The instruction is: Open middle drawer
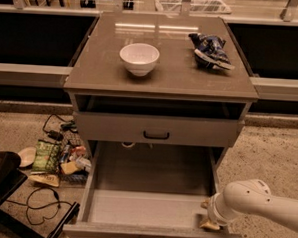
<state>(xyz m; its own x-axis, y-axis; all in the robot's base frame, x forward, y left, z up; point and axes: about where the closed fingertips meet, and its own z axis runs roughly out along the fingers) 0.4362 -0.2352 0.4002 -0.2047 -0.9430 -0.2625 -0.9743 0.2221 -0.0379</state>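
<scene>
So, only one camera view here. The middle drawer point(144, 209) was pulled well out toward the near side, and you could see its plain grey tray with nothing in it. Its front edge sat almost at the bottom of the view. My gripper point(207, 215) was at the drawer's near right corner, right up against the right side wall, with my white arm point(264, 203) coming in from the right. It was a bit over half open and closing, and it didn't have hold of anything.

Above the open tray was the top drawer point(188, 131) with its small black handle point(156, 135), and there was a dark gap between it and the cabinet top point(161, 79). On that top, a white bowl point(139, 58) sat a bit left of centre, and a blue chip bag point(210, 50) lay towards the far right corner, well apart from the bowl.

On the floor left of the cabinet lay a green snack bag point(47, 155), other small packets point(72, 159), a white dish point(26, 156) and a loop of black cable point(39, 205).
</scene>
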